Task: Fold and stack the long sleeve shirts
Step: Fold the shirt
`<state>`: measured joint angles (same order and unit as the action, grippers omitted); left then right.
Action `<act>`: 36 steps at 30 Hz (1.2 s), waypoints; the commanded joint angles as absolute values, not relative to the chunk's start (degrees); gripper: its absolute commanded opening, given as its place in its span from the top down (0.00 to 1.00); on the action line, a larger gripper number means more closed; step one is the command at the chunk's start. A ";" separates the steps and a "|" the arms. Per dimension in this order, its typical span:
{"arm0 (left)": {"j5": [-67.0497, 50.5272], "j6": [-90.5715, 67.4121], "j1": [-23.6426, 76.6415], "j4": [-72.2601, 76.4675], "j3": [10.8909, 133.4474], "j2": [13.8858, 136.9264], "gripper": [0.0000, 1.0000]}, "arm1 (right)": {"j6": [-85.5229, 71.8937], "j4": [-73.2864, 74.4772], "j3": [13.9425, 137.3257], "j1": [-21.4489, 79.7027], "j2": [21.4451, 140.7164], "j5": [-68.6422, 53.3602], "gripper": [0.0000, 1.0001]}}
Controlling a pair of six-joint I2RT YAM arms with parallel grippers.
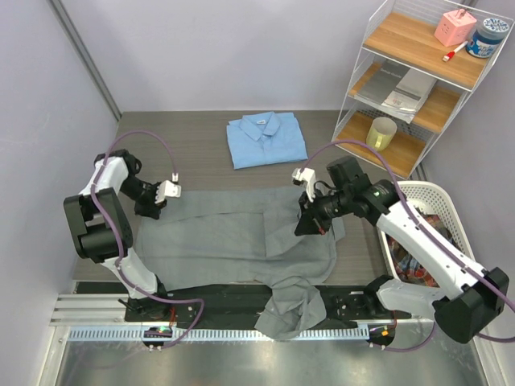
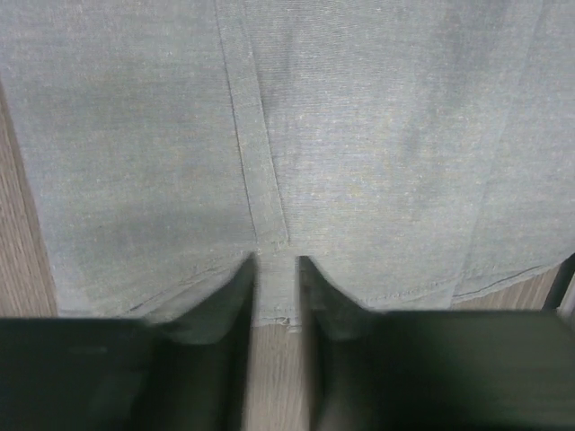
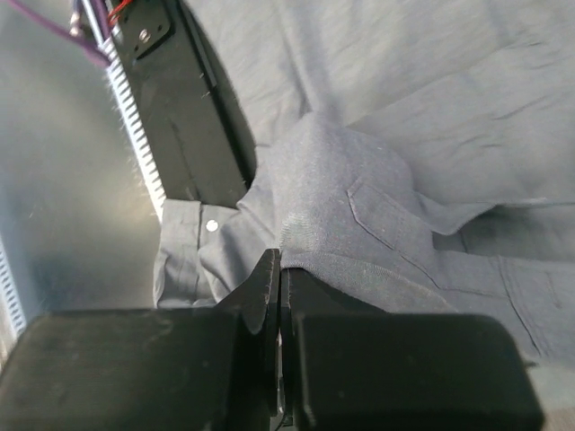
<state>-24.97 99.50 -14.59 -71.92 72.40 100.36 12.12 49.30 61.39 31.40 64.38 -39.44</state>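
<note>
The grey long sleeve shirt [image 1: 217, 237] lies spread across the table, with one part hanging over the front edge. My left gripper [image 1: 169, 191] is at its left hem. In the left wrist view the jaws [image 2: 274, 262] stand slightly apart, open, over the hem of the grey cloth [image 2: 359, 135], with bare wood showing between them. My right gripper [image 1: 308, 219] is shut on a raised fold of the grey shirt [image 3: 377, 206], the cloth pinched at the fingertips [image 3: 280, 265]. The light blue shirt [image 1: 265, 138] lies folded at the back middle.
A wire shelf [image 1: 360, 80] stands at the back right and holds a yellow cup [image 1: 381, 133]. A white laundry basket [image 1: 438, 197] with clothes sits by the right arm. The black base rail [image 1: 225, 296] runs along the front edge.
</note>
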 commanded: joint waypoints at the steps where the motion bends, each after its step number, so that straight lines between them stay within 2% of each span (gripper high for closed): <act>1: -29.07 100.29 -14.94 -76.89 72.68 95.98 0.62 | 12.40 47.39 60.91 34.80 66.53 -41.75 0.99; 2: -29.96 99.94 -14.94 -77.60 73.73 95.37 0.57 | 11.70 45.55 60.73 36.11 66.97 -41.57 0.99; 6: -38.30 93.88 -15.03 -79.72 78.56 91.77 0.46 | 12.47 37.63 63.09 38.76 72.92 -40.17 0.99; 10: -49.46 79.84 -14.94 -74.55 83.31 85.19 0.44 | 29.30 42.09 70.03 40.16 83.36 -40.26 0.99; 11: -52.53 71.36 -14.85 -71.92 83.06 83.69 0.40 | 31.53 42.88 71.70 40.25 86.37 -40.17 0.99; 12: -53.95 67.02 -14.94 -65.19 82.62 82.19 0.27 | 34.34 45.50 75.46 40.69 89.01 -39.82 0.99; 14: -56.93 59.19 -14.94 -59.44 80.17 77.80 0.21 | 42.25 49.90 79.52 41.31 96.13 -38.51 0.99; 17: -60.11 56.60 -14.50 -57.48 77.79 74.19 0.00 | 43.16 52.82 82.26 42.89 99.32 -35.95 0.99; 20: -59.42 54.93 -12.14 -58.44 76.20 73.74 0.00 | 36.25 48.01 82.36 43.68 96.96 -39.55 0.99; 23: -58.53 55.97 -10.72 -64.31 76.55 74.88 0.00 | 33.23 39.30 81.21 44.47 93.79 -37.36 0.99; 28: -66.67 60.00 -10.63 -73.72 79.36 78.75 0.00 | 28.05 39.20 90.43 45.44 96.32 -38.32 0.99; 31: -69.25 60.73 -7.92 -76.03 75.88 76.83 0.00 | 23.58 34.38 90.01 45.88 94.93 -37.10 0.99; 34: -69.70 57.15 -2.92 -67.36 68.58 71.57 0.00 | 21.36 31.21 88.07 46.14 92.73 -36.21 0.99; 35: -68.31 47.73 -1.16 -62.63 66.64 70.06 0.00 | 21.27 30.94 87.54 46.32 92.20 -36.30 0.99; 36: -67.77 42.24 2.60 -48.57 64.18 68.22 0.00 | 21.53 30.59 86.67 46.67 91.85 -36.04 0.99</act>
